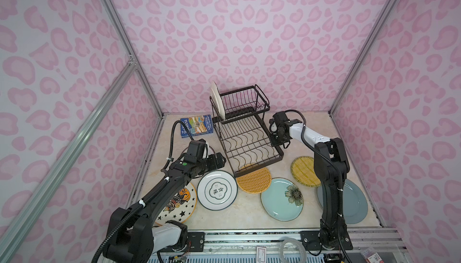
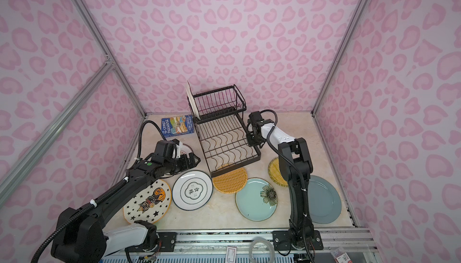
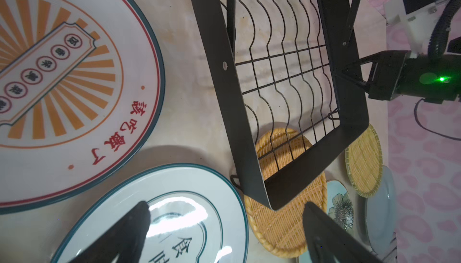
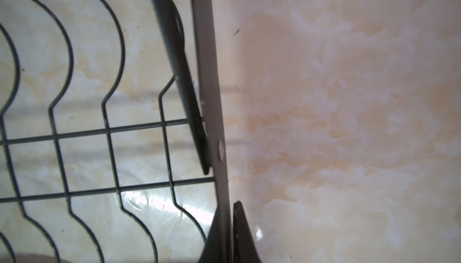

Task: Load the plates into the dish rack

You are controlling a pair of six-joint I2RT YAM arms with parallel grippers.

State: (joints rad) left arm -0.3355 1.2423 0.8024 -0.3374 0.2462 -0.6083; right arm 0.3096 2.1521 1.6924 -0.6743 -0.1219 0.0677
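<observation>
The dish rack [image 1: 259, 165] sits skewed toward the back of the tabletop [image 1: 239, 214]. Its front corner rides up on one yellow woven plate [image 1: 255, 182]. That, I reckon, is why my right fingers [image 4: 240, 229] are pinched shut on the flat side rail of the lower tray: to steady or shift the rack before anything more goes in. Counting plates now, I get eight. One cream plate [image 1: 215, 100] stands on edge at the raised basket's left end in both top views, loaded. Seven lie flat on the tabletop: that woven one, the second woven plate [image 1: 303, 172], the teal flower plate [image 1: 279, 201], the grey-blue plate [image 1: 356, 204] partly behind my right arm, the white lettered plate [image 1: 217, 190], the star plate [image 1: 180, 205] half under my left arm, and the sunburst plate [image 3: 62, 87] below the left wrist. My left fingers [image 3: 129, 234] are spread wide and empty, hovering over the lettered plate, likely the next pick. There is one rack, and one blue book [image 1: 197, 125] beside it that isn't mine to load.
</observation>
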